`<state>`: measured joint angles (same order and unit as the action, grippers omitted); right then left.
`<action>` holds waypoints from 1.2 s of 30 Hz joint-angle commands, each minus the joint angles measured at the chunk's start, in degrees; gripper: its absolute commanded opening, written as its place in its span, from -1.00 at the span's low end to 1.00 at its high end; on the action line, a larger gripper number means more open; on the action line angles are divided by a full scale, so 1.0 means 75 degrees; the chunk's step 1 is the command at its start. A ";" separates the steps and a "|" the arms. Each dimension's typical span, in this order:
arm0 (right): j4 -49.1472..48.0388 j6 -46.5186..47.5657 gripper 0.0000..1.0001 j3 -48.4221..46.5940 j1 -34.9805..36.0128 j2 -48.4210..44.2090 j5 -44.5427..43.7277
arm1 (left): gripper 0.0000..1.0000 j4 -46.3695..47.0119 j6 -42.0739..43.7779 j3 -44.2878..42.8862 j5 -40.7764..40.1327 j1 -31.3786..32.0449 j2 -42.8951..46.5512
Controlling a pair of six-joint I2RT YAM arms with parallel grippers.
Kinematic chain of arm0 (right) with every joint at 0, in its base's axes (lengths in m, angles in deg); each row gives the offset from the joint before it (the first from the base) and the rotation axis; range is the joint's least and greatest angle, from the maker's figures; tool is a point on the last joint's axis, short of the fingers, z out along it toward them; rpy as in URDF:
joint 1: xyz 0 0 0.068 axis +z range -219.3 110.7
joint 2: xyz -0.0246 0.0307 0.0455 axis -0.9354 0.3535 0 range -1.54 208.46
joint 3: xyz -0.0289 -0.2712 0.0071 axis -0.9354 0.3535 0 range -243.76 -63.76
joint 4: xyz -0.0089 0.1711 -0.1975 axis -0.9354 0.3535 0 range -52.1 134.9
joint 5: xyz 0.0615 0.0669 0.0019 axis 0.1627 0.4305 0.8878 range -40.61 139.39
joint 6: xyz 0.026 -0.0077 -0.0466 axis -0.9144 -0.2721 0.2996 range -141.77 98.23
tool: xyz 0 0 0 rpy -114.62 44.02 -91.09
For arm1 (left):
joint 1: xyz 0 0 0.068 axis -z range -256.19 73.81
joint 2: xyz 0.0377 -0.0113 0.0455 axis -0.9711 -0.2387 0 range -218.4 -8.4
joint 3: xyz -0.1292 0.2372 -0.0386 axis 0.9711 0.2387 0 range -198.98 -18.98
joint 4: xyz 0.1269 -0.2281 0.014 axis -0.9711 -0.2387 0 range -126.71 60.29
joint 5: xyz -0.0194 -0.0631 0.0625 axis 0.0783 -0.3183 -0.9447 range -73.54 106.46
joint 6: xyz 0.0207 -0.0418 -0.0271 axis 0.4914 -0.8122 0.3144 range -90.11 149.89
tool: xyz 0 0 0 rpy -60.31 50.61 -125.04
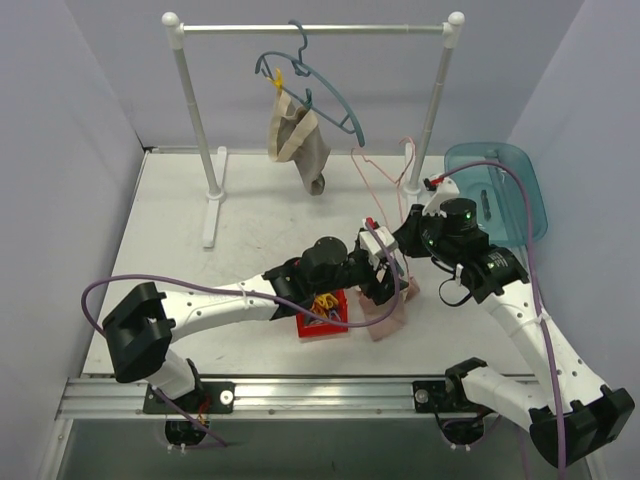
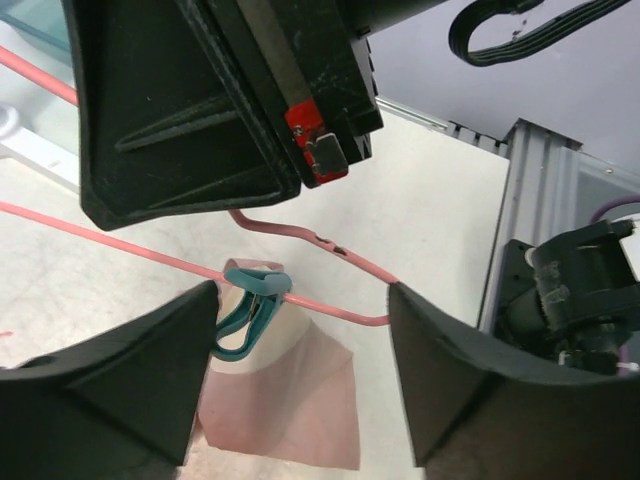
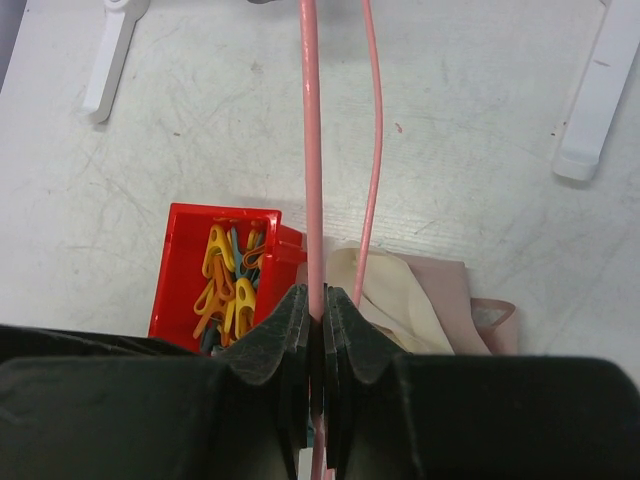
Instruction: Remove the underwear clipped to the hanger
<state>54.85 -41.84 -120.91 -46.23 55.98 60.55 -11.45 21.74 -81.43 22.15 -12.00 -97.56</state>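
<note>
My right gripper (image 3: 313, 302) is shut on the wire of a pink hanger (image 3: 309, 150) and holds it well above the table. Pink underwear (image 2: 295, 400) hangs from that wire by a teal clip (image 2: 255, 298). In the top view the underwear (image 1: 388, 312) droops onto the table. My left gripper (image 2: 300, 370) is open, its jaws spread wide on either side of the wire, and the teal clip sits just beside the left finger (image 2: 110, 385). In the top view the left gripper (image 1: 384, 276) is right under the right gripper (image 1: 408, 238).
A red bin (image 1: 320, 329) of yellow and orange clips sits next to the underwear. At the back stands a white rack (image 1: 310, 28) with a teal hanger (image 1: 318, 82) carrying beige underwear (image 1: 297, 140). A teal tray (image 1: 500, 190) lies at the right.
</note>
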 commanded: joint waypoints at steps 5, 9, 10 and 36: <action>-0.0338 -0.0019 -1.00 -0.0314 0.0041 -0.0181 0.0083 | 0.70 0.0985 -0.0109 0.0311 -0.0501 0.0020 0.0415; -0.0327 -0.0030 -1.00 -0.0314 0.0053 -0.0227 0.0059 | 0.76 0.1327 -0.0285 0.0675 -0.1471 -0.0003 0.0767; -0.0326 -0.0030 -1.00 -0.0291 0.0053 -0.0227 0.0059 | 0.77 0.1315 -0.0390 0.0687 -0.1660 -0.0003 0.0791; -0.0338 -0.0007 -1.00 -0.0326 0.0053 -0.0262 0.0188 | -0.53 0.1819 -0.0520 0.0007 0.0132 -0.0038 -0.0463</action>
<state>54.87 -41.87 -120.93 -46.20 55.72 61.25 -2.21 18.09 -79.51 20.97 -12.22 -101.34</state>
